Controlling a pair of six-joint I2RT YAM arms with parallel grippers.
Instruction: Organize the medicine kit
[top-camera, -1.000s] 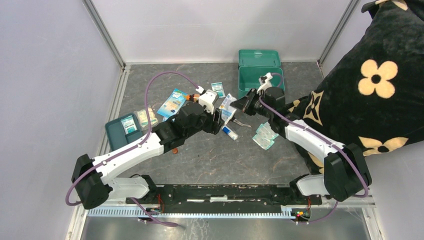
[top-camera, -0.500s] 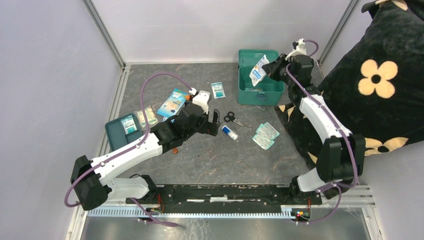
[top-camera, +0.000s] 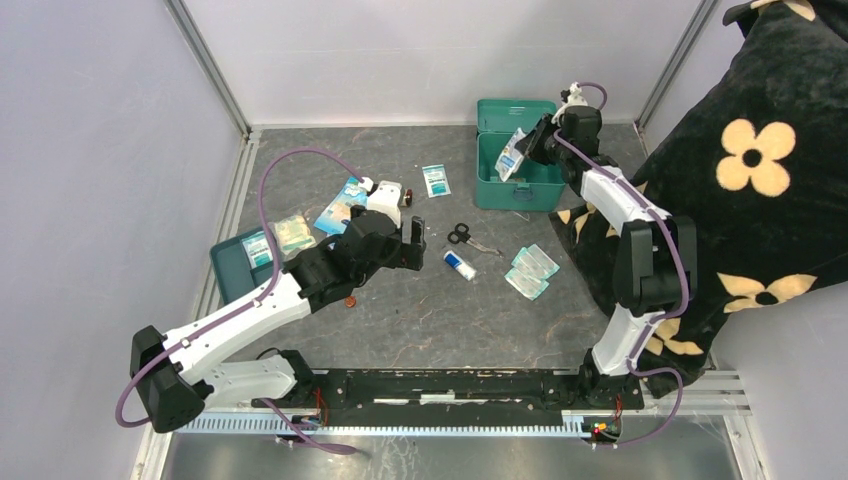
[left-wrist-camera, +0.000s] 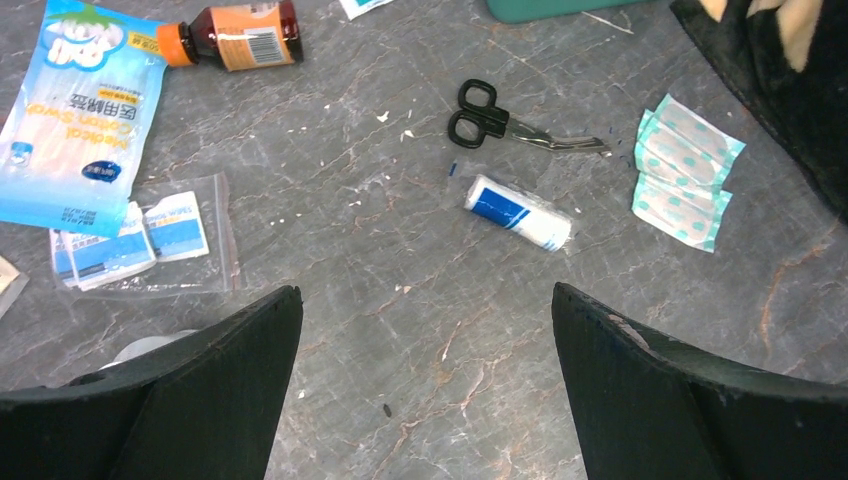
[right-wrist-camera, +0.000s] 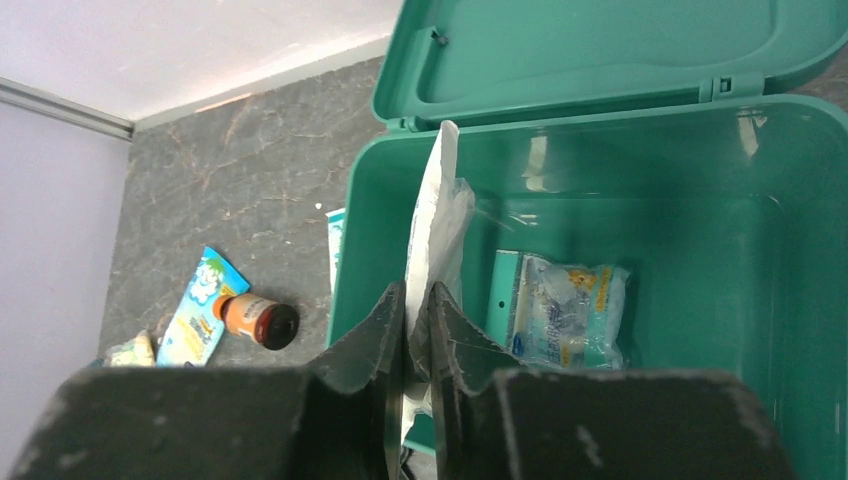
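Note:
The medicine kit (top-camera: 519, 185) is a teal box with its lid open, at the back right; its inside shows in the right wrist view (right-wrist-camera: 790, 300). A clear packet (right-wrist-camera: 565, 310) lies on its floor. My right gripper (top-camera: 528, 150) is shut on a white plastic packet (top-camera: 513, 155), held edge-on over the box's left wall (right-wrist-camera: 432, 215). My left gripper (top-camera: 418, 245) is open and empty above the table, near a blue-and-white roll (left-wrist-camera: 518, 212), black scissors (left-wrist-camera: 500, 120) and bandage strips (left-wrist-camera: 685, 170).
A brown bottle (left-wrist-camera: 235, 35), a blue cotton-swab pack (left-wrist-camera: 75, 125) and a bag of wipes (left-wrist-camera: 145, 245) lie left of centre. A flat teal tray (top-camera: 232, 268) sits at far left. A small sachet (top-camera: 435, 180) lies mid-back. A black flowered cushion (top-camera: 750, 150) fills the right side.
My right gripper carried the white packet from the table's middle up to the kit and lowered it toward the box. My left gripper drew back to the left.

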